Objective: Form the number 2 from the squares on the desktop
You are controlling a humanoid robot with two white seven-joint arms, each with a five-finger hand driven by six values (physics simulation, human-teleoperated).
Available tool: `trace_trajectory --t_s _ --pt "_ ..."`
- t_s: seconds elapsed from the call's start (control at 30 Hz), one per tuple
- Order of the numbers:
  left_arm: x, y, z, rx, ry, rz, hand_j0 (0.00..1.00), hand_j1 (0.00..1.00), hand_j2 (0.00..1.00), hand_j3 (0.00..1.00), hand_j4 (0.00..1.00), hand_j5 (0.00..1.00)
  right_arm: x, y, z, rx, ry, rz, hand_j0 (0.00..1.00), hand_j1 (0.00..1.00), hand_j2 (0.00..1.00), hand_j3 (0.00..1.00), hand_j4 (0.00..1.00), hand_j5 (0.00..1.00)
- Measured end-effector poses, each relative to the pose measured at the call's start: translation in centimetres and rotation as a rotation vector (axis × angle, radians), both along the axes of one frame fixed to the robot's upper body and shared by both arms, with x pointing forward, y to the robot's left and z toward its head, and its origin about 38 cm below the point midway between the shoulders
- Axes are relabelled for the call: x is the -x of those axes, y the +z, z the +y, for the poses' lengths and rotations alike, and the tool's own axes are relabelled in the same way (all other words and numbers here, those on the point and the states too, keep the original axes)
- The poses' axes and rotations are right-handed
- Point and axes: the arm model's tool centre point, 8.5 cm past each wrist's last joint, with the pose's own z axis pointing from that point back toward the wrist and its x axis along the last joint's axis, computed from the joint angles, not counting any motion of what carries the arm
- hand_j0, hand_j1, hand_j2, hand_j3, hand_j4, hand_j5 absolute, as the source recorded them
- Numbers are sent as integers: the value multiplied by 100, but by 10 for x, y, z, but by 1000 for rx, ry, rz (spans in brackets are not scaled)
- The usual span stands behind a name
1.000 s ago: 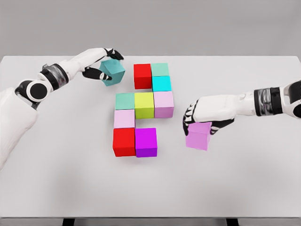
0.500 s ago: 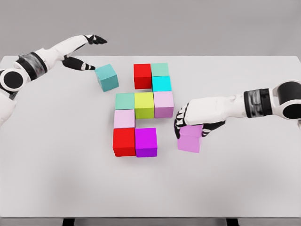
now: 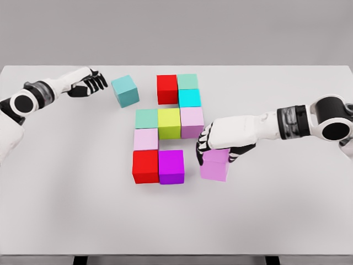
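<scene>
Right of the purple cube (image 3: 171, 166), the right hand (image 3: 218, 144) grips a violet cube (image 3: 214, 167), top hidden; left hand (image 3: 88, 84) seemingly loosely curled, empty.

Table (image 3: 66, 210): smooth, matt pale grey top, no grain or texture visible. Cubes, among them the teal cube (image 3: 125, 90), red cube (image 3: 145, 167) and lilac cube (image 3: 214, 164): plain, solid-coloured, smooth faces with a soft matt finish like painted plastic; no markings. Right hand (image 3: 220, 141) and left hand (image 3: 87, 84): white shells that looked like glossy hard plastic, with black joints and finger segments. Both forearms carried darker grey banded cuffs and black round joint housings with a slight sheen.
</scene>
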Motion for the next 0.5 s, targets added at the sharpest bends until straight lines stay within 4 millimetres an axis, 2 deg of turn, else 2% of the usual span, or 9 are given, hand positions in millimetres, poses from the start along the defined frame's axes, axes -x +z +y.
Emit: trace_trajectory --t_s 0.4,0.43,0.5 --pt "-4 -4 -24 25 -25 0 44 44 44 44 44 44 -2 4 2 0 3 -11 57 57 57 57 57 57" --pt "-4 -4 -24 26 -24 0 44 44 44 44 44 44 -2 4 2 1 3 -11 63 63 63 63 63 63" --pt "-4 -4 -23 28 -21 -1 44 44 44 44 44 44 -2 4 1 1 2 -11 87 87 87 87 87 87"
